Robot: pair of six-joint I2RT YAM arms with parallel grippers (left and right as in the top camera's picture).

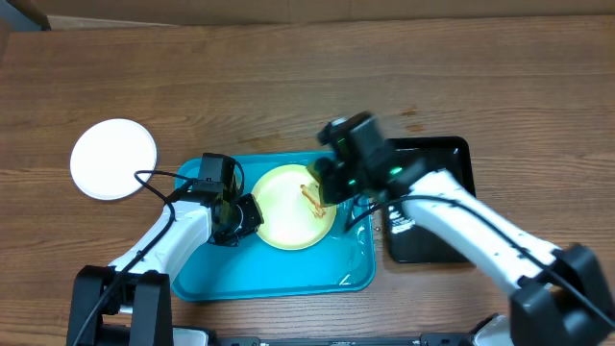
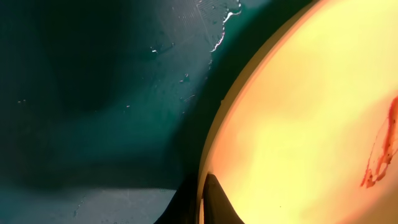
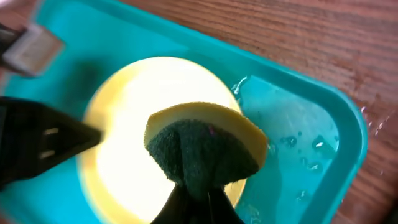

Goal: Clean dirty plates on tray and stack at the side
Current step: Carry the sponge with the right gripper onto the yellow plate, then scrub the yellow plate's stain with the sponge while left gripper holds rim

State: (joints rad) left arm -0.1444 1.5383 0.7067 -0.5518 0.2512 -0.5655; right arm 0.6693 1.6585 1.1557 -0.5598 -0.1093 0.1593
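Observation:
A pale yellow-green plate (image 1: 288,207) lies in the turquoise tray (image 1: 279,274), with a brown-red smear (image 1: 310,197) on its right half. My left gripper (image 1: 252,213) is shut on the plate's left rim; in the left wrist view the plate (image 2: 298,124) has its rim between the fingertips of that gripper (image 2: 200,202), and the smear (image 2: 379,149) shows at right. My right gripper (image 1: 332,187) hangs over the plate's right side. It is shut on a yellow sponge (image 3: 205,149) with a dark green scouring face, held just above the plate (image 3: 137,112). A clean white plate (image 1: 113,159) rests on the table to the left of the tray.
A glossy black tray (image 1: 432,245) sits right of the turquoise one, partly under my right arm. Water drops lie on the turquoise tray floor (image 3: 298,143). Bare wooden tabletop (image 1: 288,86) stretches behind the tray.

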